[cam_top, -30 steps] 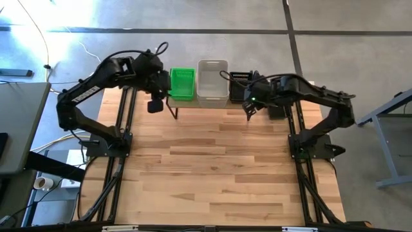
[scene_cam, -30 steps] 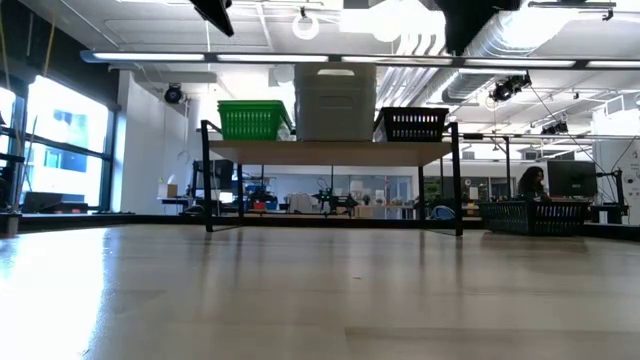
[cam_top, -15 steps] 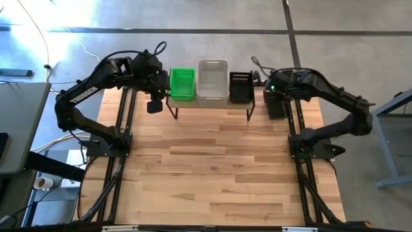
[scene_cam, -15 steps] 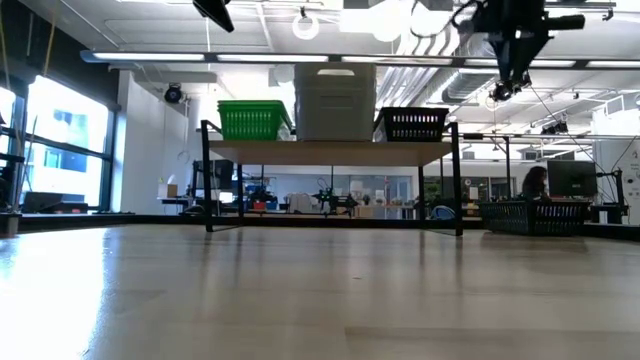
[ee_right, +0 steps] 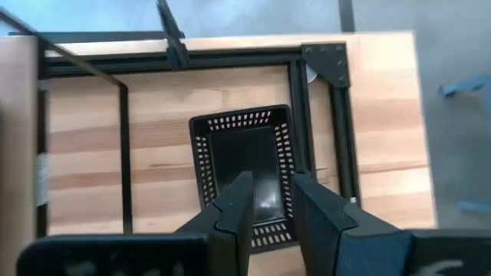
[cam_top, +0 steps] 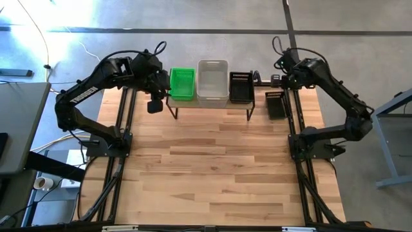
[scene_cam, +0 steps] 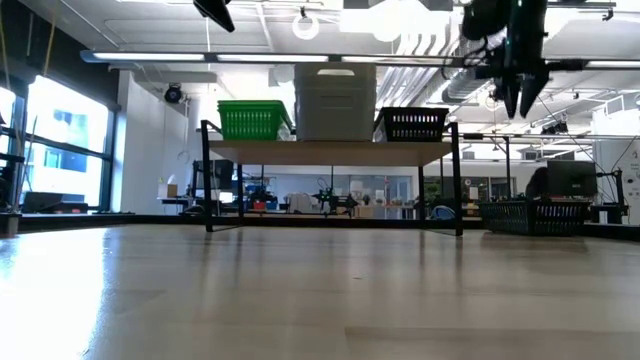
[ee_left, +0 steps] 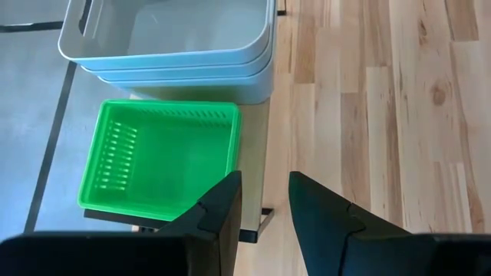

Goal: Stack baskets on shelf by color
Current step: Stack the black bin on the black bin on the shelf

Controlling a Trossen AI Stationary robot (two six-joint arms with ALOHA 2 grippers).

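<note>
1. The right end effector [ee_right: 267,201] hangs above the black basket [cam_top: 275,104] that sits on the worktop [cam_top: 219,174] just off the shelf's right end, near the back right corner; its two fingers [ee_right: 232,205] stand a little apart with nothing between them.
2. In the low view the right end effector [scene_cam: 522,85] is high in the air, above and to the right of the shelf, touching nothing.
3. The left end effector [ee_left: 265,201] is held above the left end of the shelf [cam_top: 209,102], over the edge of the green basket; its fingers [ee_left: 222,207] are also slightly parted and grip nothing.
4. On the shelf three groups stand in a row: a green basket [cam_top: 181,84] on the left, a whitish-grey stack [cam_top: 212,82] in the middle and a black basket [cam_top: 241,86] on the right.
5. The left wrist view shows the whitish-grey stack [ee_left: 173,38] as several nested baskets, set just beside the green basket [ee_left: 157,157].
6. From the low view the whitish-grey stack [scene_cam: 335,102] stands taller than the green basket [scene_cam: 254,120] and the black one [scene_cam: 412,124] on either side of it.
7. The shelf stands at the back of the worktop, between the two arms' bases.
8. The rest of the worktop is bare wood planks, edged by black frame rails [cam_top: 122,135] on both sides.
</note>
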